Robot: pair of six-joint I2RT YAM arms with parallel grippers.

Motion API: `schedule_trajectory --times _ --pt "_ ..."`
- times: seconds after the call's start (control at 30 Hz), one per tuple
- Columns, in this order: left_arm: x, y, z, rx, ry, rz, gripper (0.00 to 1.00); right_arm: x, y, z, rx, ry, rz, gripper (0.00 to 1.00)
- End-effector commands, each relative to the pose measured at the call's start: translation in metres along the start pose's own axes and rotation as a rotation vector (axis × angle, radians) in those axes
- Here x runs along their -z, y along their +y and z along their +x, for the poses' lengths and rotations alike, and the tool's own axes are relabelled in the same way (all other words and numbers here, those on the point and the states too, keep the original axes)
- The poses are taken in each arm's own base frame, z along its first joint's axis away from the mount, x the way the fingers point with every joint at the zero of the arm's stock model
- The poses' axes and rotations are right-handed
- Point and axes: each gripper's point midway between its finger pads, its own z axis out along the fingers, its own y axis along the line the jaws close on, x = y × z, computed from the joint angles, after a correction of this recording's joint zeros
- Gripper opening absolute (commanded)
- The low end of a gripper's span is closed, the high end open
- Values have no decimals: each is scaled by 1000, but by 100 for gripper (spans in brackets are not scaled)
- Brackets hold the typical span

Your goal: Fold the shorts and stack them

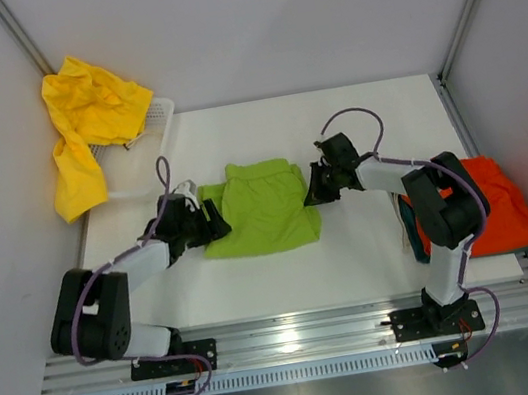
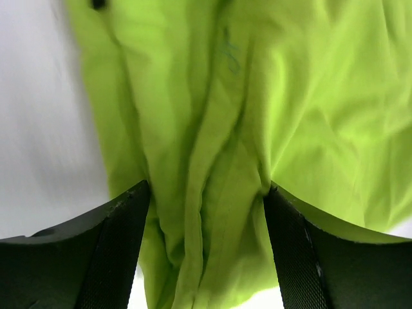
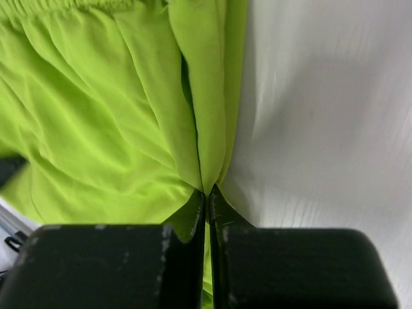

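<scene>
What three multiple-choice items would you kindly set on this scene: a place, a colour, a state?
1. Where are the yellow shorts? A draped on the white basket; B at the centre; C under the right arm.
2. What colour are the shorts at the centre? A teal; B lime green; C orange-red.
3. How is the right gripper? A shut on fabric; B wide open; C clear of cloth.
Key: A, they hang over the basket far left; B, the lime green shorts lie centred; A, its fingers meet on a fold.
</scene>
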Motion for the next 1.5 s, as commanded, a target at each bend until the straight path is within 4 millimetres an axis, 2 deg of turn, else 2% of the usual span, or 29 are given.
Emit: schedule_trajectory --times 0.0,0.03,0.07,0.1,0.13,0.17,0.23,0.27,0.3,0.33,0.37,0.53,0.6,0.63,0.67,0.73,0.77,0.83,0.87,0.93,0.97,1.0,1.03,1.1,1.13,1.2,1.23,1.3,1.47 --pt "17 -17 28 1 21 35 73 -5 -4 -13 73 15 42 0" --pt "21 -16 42 9 37 29 74 -6 -5 -14 74 17 44 0" --pt "29 -21 33 -3 -17 28 76 -6 -6 -14 73 20 47 0" --pt "33 -23 36 -3 -16 20 77 -7 -7 -14 74 20 48 1" --pt "37 -19 40 2 -13 4 80 -4 -5 -15 76 9 45 7" --pt "40 -15 36 3 -38 -24 82 -1 -4 -19 75 -11 45 21" --pt "50 -11 26 -8 -62 -68 88 10 1 -24 73 -57 40 31" --pt "54 -12 15 -13 -88 -87 92 15 3 -28 72 -79 42 42" --pt "60 -17 5 -10 -111 -80 99 19 3 -31 66 -95 53 46" --pt "63 -11 3 1 -113 -120 99 29 6 -39 68 -126 60 50" --pt "67 -17 -9 5 -141 -117 99 33 9 -41 68 -140 57 54" --pt "78 -37 -27 112 -207 -51 99 60 28 -51 30 -256 -40 77" --pt "80 -48 -31 178 -261 21 99 80 51 -51 -21 -307 -157 80" --pt "85 -54 -30 207 -288 76 99 92 71 -64 -22 -393 -256 82" --pt "89 -66 -33 263 -311 137 99 99 78 -48 -89 -392 -330 84" --pt "93 -83 -39 295 -387 250 99 115 101 -50 -108 -468 -459 87" --pt "96 -96 -38 306 -394 291 99 114 106 -35 -171 -444 -499 91" --pt "97 -106 -46 314 -440 306 99 124 126 -35 -193 -482 -618 92" --pt "92 -115 -39 309 -413 320 99 116 129 -22 -241 -440 -645 92" --pt "93 -130 -44 315 -423 365 99 118 145 -18 -247 -444 -721 93" --pt "88 -141 -36 317 -394 389 99 115 154 -10 -243 -421 -750 92" --pt "86 -147 -33 317 -389 410 99 105 154 -2 -273 -386 -751 92" --pt "88 -156 -36 316 -401 442 99 106 160 -1 -270 -385 -788 92" --pt "81 -161 -27 312 -384 439 99 102 168 8 -270 -354 -822 93" --pt "80 -162 -25 316 -383 445 99 89 162 15 -304 -316 -811 93" --pt "75 -161 -18 350 -381 470 99 88 160 22 -320 -307 -859 93" --pt "74 -160 -16 364 -384 478 99 73 150 28 -378 -272 -843 93" --pt "71 -153 -7 405 -394 496 99 63 141 34 -417 -255 -857 94" --pt "44 -135 16 445 -356 448 99 38 112 45 -491 -247 -846 97"
